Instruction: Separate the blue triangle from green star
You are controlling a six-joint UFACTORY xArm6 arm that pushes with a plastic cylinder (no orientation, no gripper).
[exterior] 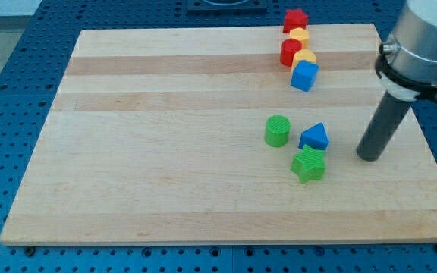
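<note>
The blue triangle (314,137) lies on the wooden board (165,152), right of centre. The green star (309,164) sits just below it and touches it. My tip (369,157) stands on the board to the right of both blocks, about a block's width and a half from the triangle, touching neither.
A green cylinder (277,130) sits just left of the triangle. At the view's top a chain runs down: red star (295,20), yellow block (300,35), red block (290,52), yellow block (305,58), blue cube (304,76). The board's right edge is near the rod.
</note>
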